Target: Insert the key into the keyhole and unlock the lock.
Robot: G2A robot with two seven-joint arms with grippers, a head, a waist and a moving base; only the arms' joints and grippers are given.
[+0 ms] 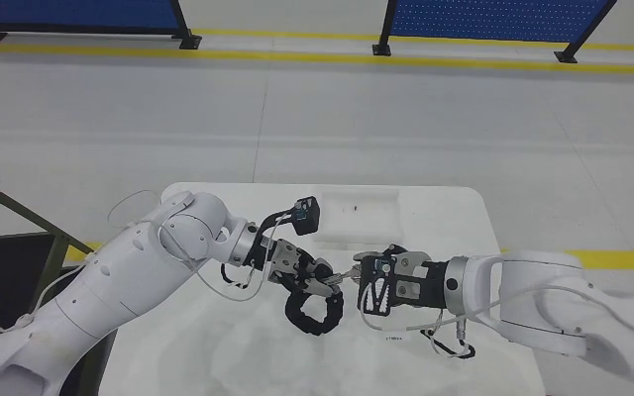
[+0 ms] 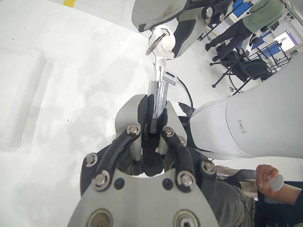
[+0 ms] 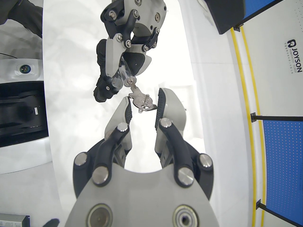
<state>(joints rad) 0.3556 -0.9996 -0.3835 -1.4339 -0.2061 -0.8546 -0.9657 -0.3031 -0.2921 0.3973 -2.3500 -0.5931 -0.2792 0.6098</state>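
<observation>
The left gripper point(image 2: 155, 105) is clamping the shiny barrel of the lock point(image 2: 158, 93), with the keyhole point(image 3: 129, 81) facing right toward the other arm. This is likely so the barrel cannot twist while the key is being worked. The lock's black cable loop point(image 1: 315, 309) is hanging below.

The right gripper point(image 3: 144, 96) is meeting it from the right. Its fingers point(image 3: 163, 105) are set a little farther apart than the head of the key point(image 3: 139, 100) is wide and are closing around it, so it appears not to be holding the key yet. The key's blade is already sitting in the keyhole, and its ring is dangling from the head. Gripping it edge to edge should give the wrist leverage for turning, which is the step I judge to be next.

Both grippers are working above the middle of the white table, toward its near side. A shallow recess point(image 1: 362, 213) is lying on the far side. Beyond the table, pale grey floor is running out to a yellow line point(image 1: 297, 54) and blue panels point(image 1: 495, 18).
</observation>
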